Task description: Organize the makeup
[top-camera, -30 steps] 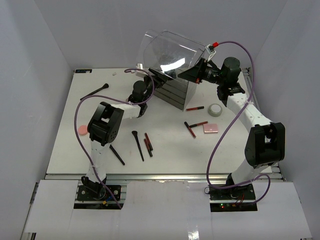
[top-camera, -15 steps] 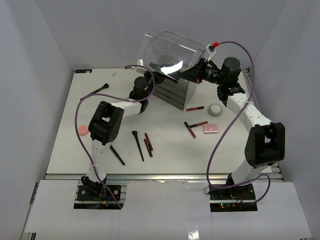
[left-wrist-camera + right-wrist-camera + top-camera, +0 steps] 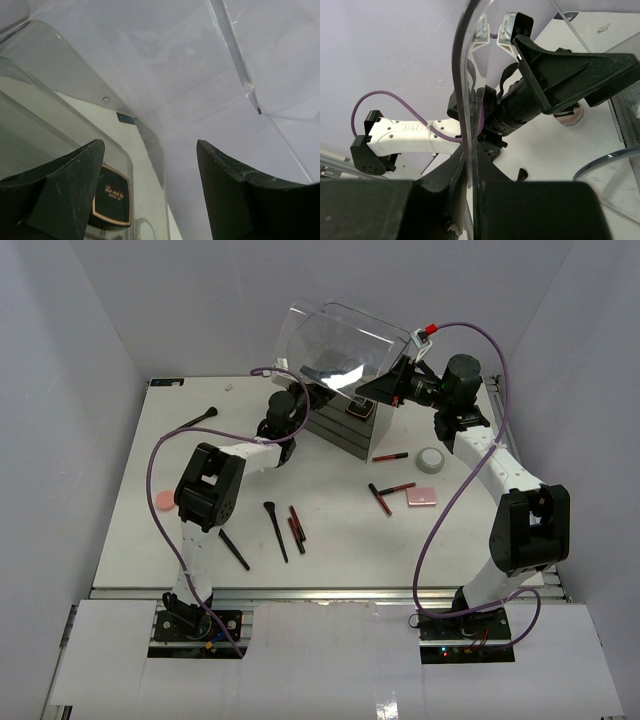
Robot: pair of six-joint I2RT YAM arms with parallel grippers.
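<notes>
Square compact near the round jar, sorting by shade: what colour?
Pink square compact; best in top external view.

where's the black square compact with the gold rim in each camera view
top external: black square gold-rimmed compact on top of the dark drawer box, under the raised clear plastic lid.
left wrist: lower left.
right wrist: not in it.
shared landmark: that lid.

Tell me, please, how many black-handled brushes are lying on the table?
3: the far brush at back left, the middle brush beside red sticks, and the near brush left of it, nearer the front. More may be hidden in the clear box.
</notes>
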